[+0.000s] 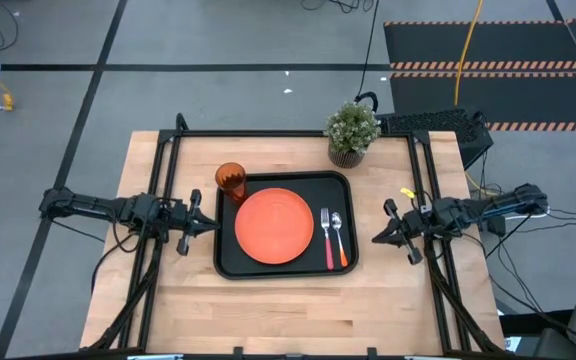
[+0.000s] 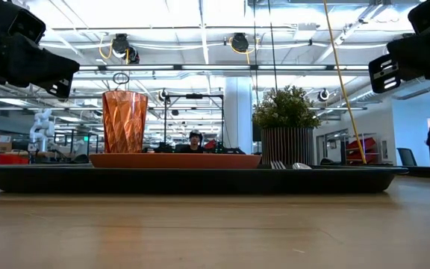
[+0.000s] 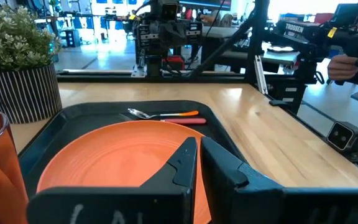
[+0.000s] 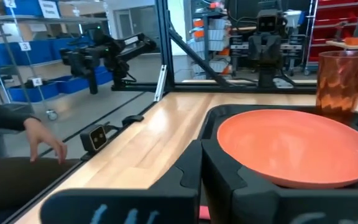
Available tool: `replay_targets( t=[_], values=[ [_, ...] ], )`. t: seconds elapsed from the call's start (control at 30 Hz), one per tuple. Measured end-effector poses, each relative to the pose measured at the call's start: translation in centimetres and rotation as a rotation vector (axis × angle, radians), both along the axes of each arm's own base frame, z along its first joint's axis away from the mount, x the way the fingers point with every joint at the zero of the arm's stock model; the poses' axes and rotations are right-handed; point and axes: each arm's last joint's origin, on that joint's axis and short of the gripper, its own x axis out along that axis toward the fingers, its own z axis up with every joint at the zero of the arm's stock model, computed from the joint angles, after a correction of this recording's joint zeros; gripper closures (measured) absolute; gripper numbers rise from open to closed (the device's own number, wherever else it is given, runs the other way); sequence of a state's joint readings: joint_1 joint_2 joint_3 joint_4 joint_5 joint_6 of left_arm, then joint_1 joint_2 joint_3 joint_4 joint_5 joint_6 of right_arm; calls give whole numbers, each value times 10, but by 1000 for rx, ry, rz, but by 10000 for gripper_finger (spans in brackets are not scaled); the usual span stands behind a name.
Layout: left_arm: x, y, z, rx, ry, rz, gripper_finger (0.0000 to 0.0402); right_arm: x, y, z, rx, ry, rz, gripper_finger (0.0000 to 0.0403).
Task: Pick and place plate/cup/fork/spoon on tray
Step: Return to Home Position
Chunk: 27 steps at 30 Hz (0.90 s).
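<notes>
We judge placing done: all four items sit on the tray [image 1: 286, 274], so the step in hand reads as the return to home. The tray lies mid-desk [image 1: 268, 315], long axis running left to right between the two arms.

- The plate [image 1: 273, 227] lies flat in the tray's middle.
- The cup [image 1: 230, 181] stands upright, mouth up, in the tray's far-left corner, just beside the plate's rim.
- The fork [image 1: 327, 238] and spoon [image 1: 340, 240] lie side by side on the right strip of the tray, between plate and rim.
- Their long axes are roughly parallel, running near to far across the desk.
- Tines and bowl point toward the far edge where the potted plant [image 1: 352, 130] stands. The pinkish-red and orange handles point toward the near edge.

The left end effector [image 1: 212, 226] hovers just off the tray's left rim, fingers pressed together, holding nothing. The right end effector [image 1: 375, 239] hangs near the right rim, fingers also pressed together and empty. Both point inward at the tray.

In our judgement the next move needs no grasp. Each arm should pull back outward and lift clear, and the left should keep away from the cup and neither should nudge the tray rim.
</notes>
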State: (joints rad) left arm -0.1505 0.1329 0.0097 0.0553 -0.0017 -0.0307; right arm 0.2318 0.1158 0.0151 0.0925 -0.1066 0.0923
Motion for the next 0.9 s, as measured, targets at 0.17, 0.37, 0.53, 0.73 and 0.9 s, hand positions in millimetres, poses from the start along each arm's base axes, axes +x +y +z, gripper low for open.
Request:
replay_targets(
  t=[0.17, 0.37, 0.53, 0.73, 0.9],
  values=[
    [0, 0, 0, 0, -1, 0, 376, 0, -1, 0, -14, -5, -8, 403],
    [0, 0, 0, 0, -1, 0, 376, 0, -2, 0, -11, -5, 23, 403],
    [0, 0, 0, 0, -1, 0, 376, 1, -4, 0, 0, 0, 31, 403],
    [0, 0, 0, 0, -1, 0, 376, 1, -5, -3, 39, 46, 26, 403],
    [0, 0, 0, 0, -1, 0, 376, 1, -5, -3, 48, 50, 26, 403]
  ],
)
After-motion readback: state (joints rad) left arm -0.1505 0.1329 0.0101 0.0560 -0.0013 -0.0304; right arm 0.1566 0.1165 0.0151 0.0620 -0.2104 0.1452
